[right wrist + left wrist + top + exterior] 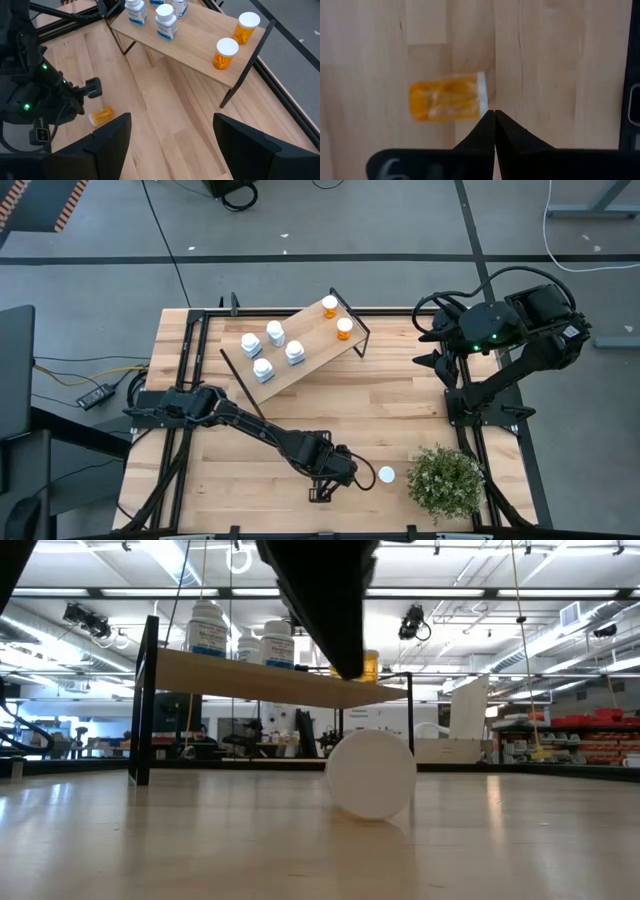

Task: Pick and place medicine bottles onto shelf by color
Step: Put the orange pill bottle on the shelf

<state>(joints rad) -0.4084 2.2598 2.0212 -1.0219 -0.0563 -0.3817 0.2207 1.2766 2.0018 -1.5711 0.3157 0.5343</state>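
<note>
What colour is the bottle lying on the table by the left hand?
Translucent orange body with a white cap: the lying bottle, clearest in the left wrist view.

Bright overhead ceiling lights, soft shadows, blurry left wrist view.

Floor: grey concrete around the worktop, crossed by dark seam lines, with a strip of orange-and-black hazard tape at one corner.
Cables: black leads trail over the floor; a white cable loops at the opposite side; a black power brick lies beside the worktop.
Worktop: pale butcher-block wood with black rails along its edges.
Ceiling: open white ceiling with long strip lights and hung cameras.
Room beyond: desks with monitors, white panels, red shelving.
Plant: a green potted plant stands on the worktop corner.
</note>
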